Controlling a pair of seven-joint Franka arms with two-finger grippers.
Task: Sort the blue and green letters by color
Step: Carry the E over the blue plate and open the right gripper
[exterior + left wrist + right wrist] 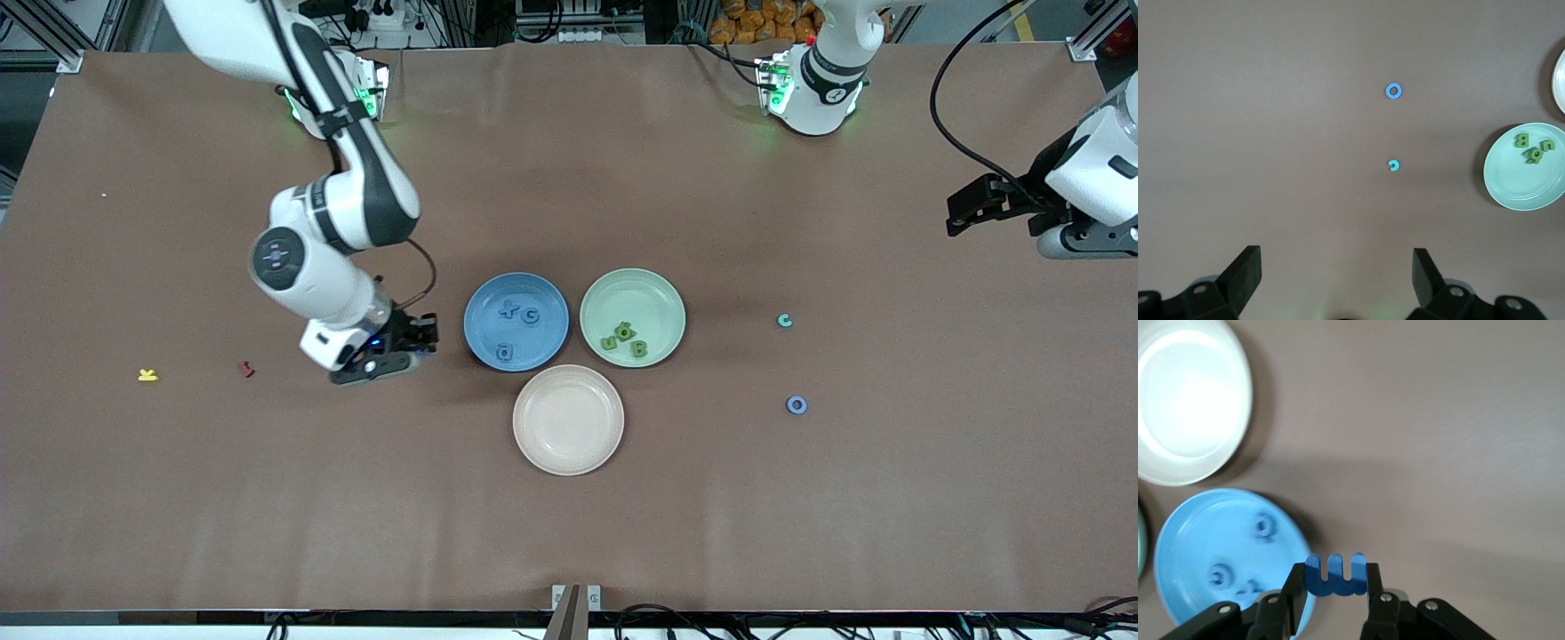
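blue letter m [1335, 576], small, stiff and likely light, sits pinched across its sides in the right gripper [1335, 587] just beside the blue plate [484, 307], while the waiting left gripper [1337, 270] hangs spread.

Right gripper [1335, 587] fingers clamped; left gripper [1337, 277] fingers wide apart.

three plates [569, 462], eleven letters [507, 310]

No printed text, labels, brands or numbers can be read.
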